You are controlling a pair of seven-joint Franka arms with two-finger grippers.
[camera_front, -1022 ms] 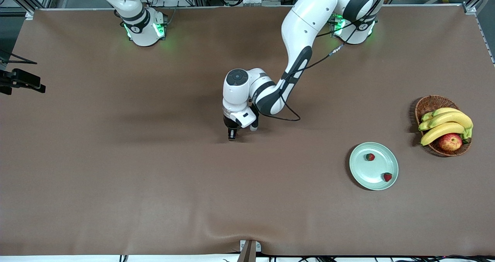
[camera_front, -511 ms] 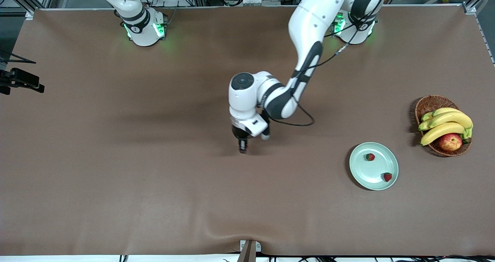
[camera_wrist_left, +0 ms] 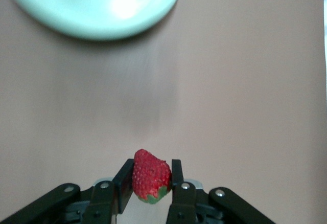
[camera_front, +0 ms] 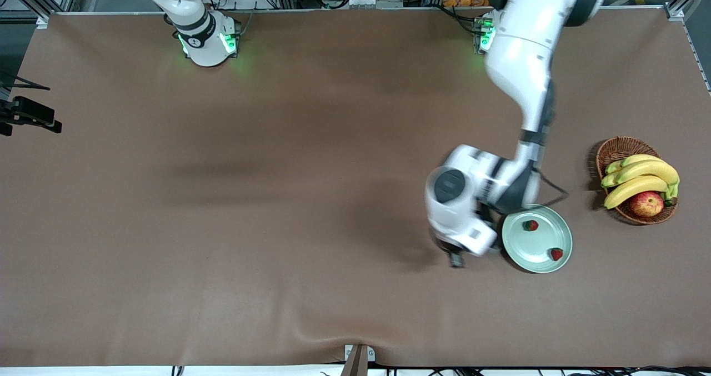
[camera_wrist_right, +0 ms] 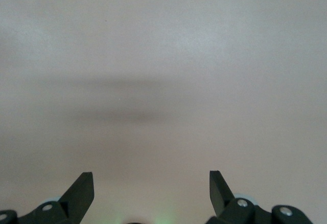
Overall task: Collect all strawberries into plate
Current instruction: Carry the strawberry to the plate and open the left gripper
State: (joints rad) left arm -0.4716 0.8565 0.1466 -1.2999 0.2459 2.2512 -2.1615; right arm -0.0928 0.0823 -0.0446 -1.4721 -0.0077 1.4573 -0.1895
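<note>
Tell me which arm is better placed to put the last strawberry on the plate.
Left. The left gripper is shut on the third strawberry, just beside the plate, which holds two. The right gripper waits open over bare table.

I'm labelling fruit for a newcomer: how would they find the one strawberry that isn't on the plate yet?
Start at the pale green plate near the wicker basket of bananas. Just off its rim, over bare table, hangs the left end effector. The strawberry is pinched between its fingers, in the air; the other two strawberries lie loose on the plate.
</note>
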